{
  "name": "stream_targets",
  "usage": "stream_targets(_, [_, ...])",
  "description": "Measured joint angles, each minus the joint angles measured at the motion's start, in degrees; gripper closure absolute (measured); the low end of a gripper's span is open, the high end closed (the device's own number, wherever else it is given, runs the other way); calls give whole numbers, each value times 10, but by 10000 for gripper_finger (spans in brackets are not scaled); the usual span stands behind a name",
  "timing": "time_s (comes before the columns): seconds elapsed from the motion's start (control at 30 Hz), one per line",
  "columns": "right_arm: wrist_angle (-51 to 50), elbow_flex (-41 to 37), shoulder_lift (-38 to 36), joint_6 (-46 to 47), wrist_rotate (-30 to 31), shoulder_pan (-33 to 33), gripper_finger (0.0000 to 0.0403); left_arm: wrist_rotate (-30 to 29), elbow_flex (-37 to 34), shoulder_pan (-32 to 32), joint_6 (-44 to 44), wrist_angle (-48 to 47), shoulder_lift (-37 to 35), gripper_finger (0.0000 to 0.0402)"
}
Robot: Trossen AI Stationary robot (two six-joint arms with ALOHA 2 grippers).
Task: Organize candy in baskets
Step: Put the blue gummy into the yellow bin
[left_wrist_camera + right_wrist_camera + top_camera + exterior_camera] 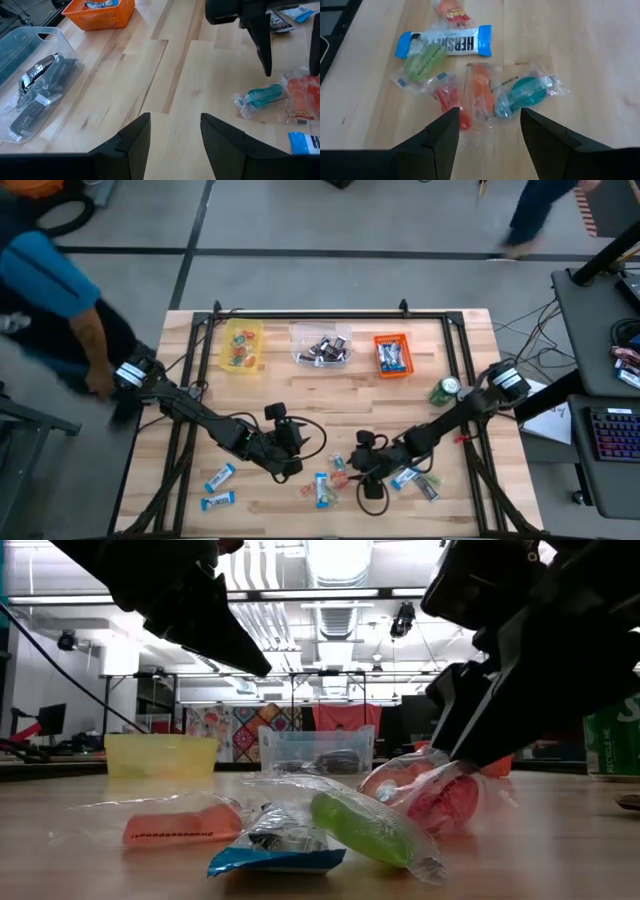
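Candy remains scattered across the near half of the wooden table (330,395), while 3 baskets stand in a row at the far side: yellow basket (243,345), clear basket (320,344), orange basket (392,355).

The right gripper (490,132) hangs low over a cluster of wrapped pieces, fingers spread and holding nothing. Between its fingers lie a red candy (451,102) and an orange candy (481,92), with a teal candy (525,94) just beside. This stance suits a pick from the cluster, probably the red or orange piece.

The left gripper (172,137) hovers over bare wood near the table's middle, released and empty, clear of the right arm's work area. A Hershey's bar (445,41) lies beyond the cluster.
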Motion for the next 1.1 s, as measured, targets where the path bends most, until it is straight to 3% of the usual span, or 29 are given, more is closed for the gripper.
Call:
stream_targets(0.27, [29, 0, 7, 8, 1, -7, 236, -4, 0, 0, -2, 7, 0, 244])
stream_targets(0.57, [27, 0, 6, -4, 1, -9, 383, -6, 0, 0, -13, 7, 0, 244])
stream_targets(0.83, [17, 0, -16, -27, 2, -26, 394, -4, 0, -1, -7, 9, 0, 244])
stream_targets(1.0, [-2, 0, -54, -56, 5, -43, 394, 41, 0, -2, 12, 14, 0, 244])
stream_targets(1.1, [-12, 0, -75, -85, 43, -47, 394, 63, 0, -5, 22, 26, 3, 244])
